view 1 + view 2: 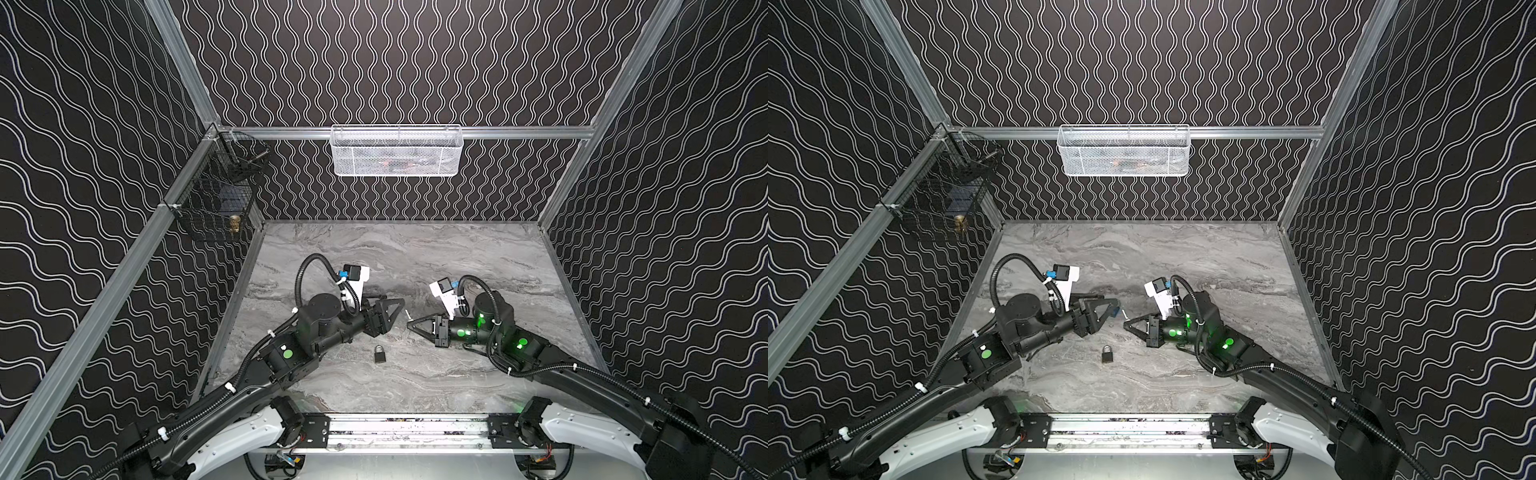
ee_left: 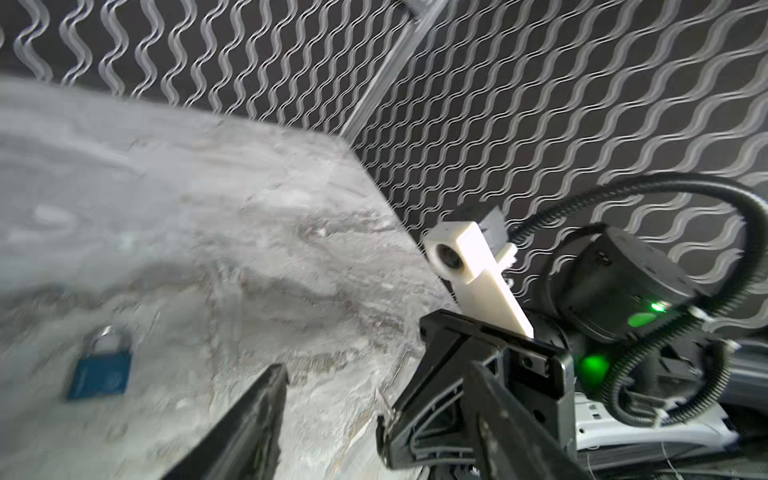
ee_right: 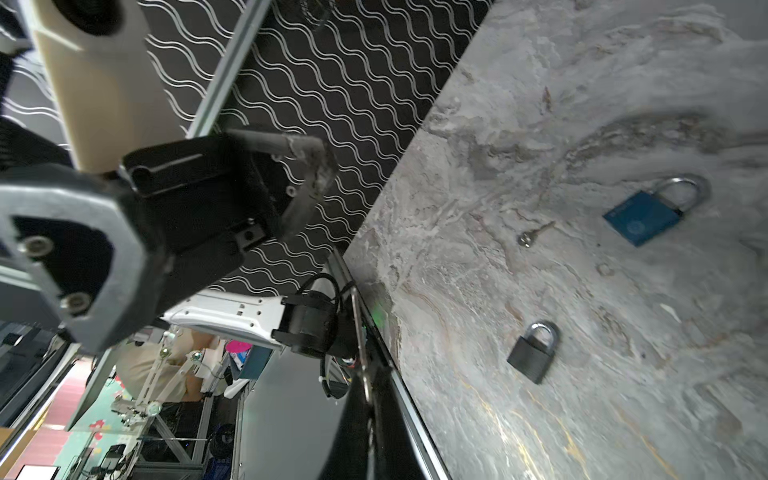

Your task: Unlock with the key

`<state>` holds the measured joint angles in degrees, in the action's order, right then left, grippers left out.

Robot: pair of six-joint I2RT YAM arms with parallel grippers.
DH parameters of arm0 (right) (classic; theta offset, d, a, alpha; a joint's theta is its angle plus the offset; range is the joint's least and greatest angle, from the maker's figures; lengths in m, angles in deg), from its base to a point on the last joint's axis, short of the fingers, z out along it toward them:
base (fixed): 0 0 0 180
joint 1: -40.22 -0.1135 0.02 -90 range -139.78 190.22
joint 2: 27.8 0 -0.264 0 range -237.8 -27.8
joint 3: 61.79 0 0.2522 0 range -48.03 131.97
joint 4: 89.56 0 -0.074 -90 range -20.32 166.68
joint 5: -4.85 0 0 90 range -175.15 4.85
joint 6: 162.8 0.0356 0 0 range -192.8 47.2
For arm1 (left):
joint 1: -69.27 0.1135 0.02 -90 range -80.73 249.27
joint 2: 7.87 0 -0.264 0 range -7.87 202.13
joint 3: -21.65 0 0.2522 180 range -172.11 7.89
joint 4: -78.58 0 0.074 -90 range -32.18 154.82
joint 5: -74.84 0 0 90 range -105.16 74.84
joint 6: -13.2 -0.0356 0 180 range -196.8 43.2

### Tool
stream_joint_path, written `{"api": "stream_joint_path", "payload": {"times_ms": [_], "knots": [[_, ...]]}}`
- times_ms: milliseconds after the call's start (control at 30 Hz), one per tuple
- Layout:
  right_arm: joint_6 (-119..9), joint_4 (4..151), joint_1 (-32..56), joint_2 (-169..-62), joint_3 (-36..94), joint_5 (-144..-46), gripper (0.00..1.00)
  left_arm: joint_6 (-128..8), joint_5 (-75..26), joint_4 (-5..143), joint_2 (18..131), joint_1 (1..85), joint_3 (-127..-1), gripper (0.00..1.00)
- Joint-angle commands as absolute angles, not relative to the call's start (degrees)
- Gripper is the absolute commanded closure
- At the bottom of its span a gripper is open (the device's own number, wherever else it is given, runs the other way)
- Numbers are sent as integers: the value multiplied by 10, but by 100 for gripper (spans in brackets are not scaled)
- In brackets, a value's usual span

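At mid-table, the right pincer (image 1: pixel 410 326) is clamped tight on the little silver key (image 1: pixel 408 316). It sits nearly tip to tip with the left pincer (image 1: pixel 394 302), whose jaws gape wide and hold nothing. On the robot's side of both, the boxy black padlock (image 1: pixel 380 354) lies flat with its steel shackle closed. A blue padlock (image 3: pixel 642 218) and a loose key (image 3: pixel 534 235) rest nearby on the grey marbled table (image 1: pixel 457 257).

Black wave-patterned walls (image 1: pixel 395 62) enclose a grey marbled tabletop (image 1: pixel 415 257); a white mesh basket (image 1: pixel 395 151) hangs behind.
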<state>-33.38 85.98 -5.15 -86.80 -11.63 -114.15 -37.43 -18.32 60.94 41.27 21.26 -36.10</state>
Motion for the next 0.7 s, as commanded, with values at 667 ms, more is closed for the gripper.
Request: {"api": "stream_joint_path", "payload": {"times_ms": [667], "knots": [[-187, 831, -105, -917, -224, -1032, 100, -240, -16, 249, 595, 96, -410, 26]]}}
